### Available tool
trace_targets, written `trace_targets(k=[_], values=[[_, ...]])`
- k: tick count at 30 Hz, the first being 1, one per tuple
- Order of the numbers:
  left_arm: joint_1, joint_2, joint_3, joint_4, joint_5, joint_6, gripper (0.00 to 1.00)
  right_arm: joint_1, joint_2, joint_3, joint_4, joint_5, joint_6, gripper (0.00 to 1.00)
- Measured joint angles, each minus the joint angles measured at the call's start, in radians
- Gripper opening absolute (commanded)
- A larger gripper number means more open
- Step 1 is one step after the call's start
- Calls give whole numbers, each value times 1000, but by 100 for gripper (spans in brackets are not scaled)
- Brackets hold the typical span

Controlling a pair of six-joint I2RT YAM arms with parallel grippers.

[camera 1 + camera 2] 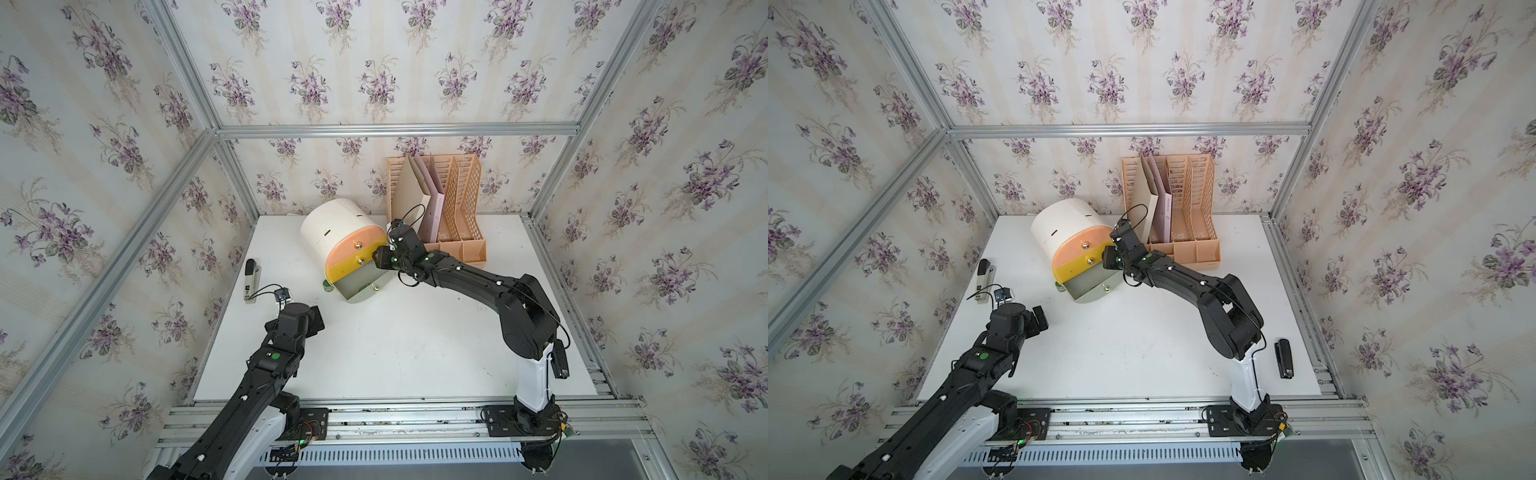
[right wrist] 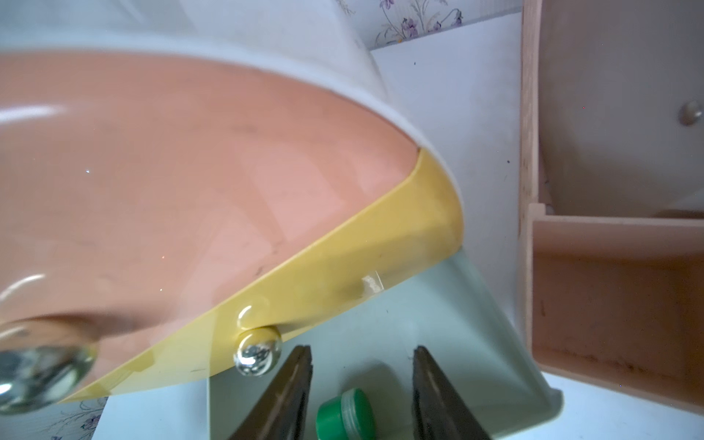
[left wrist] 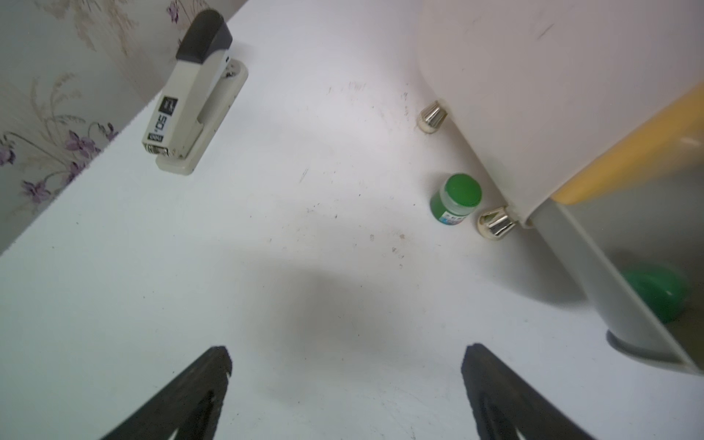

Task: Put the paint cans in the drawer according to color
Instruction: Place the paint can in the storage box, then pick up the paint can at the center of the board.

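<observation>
- White tabletop (image 1: pixel 415 332), scuffed and speckled, boxed in by an aluminium frame (image 1: pixel 395 129) and walls of violet-sprig wallpaper (image 1: pixel 374 62).
- There's the small white rounded chest (image 1: pixel 332 224) towards the back; peach and yellow fronts are shut, and the grey-green bottom drawer (image 2: pixel 457 324) is pulled out.
- One tiny green-lidded paint jar (image 3: pixel 455 198) stands upright on the table just beside the chest, near its gold foot and outside the drawer.
- A second green-lidded jar (image 2: pixel 344 413) lies on its side inside the open drawer.
- The right gripper (image 2: pixel 362 350) hangs over that drawer, its fingers parted with the lying jar between them and a gap on each side, gripping nothing.
- The left gripper (image 3: pixel 347 348) is out in front of the chest over bare table, fingers spread wide and empty.
- A grey-and-black stapler (image 3: pixel 194 95) lies at the table edge, well apart from the chest.
- A peach lattice file rack (image 1: pixel 461 232) stands just beside the chest at the back wall.
</observation>
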State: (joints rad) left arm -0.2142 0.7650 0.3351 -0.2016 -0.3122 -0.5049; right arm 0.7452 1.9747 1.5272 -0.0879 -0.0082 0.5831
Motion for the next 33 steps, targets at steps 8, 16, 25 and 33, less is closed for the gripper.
trace_targets(k=[8,16,25,33], values=[[138,208,28,152,230,-46,90,0,-70,-21,-14,3,-4,47],[202,420,117,236,436,-103,79,0,-129,-26,-17,-2,-5,46],[214,657,229,310,564,-104,72,0,-126,34,-11,-34,-11,46],[214,787,296,364,604,-106,73,-2,-59,119,-15,-52,-19,46]])
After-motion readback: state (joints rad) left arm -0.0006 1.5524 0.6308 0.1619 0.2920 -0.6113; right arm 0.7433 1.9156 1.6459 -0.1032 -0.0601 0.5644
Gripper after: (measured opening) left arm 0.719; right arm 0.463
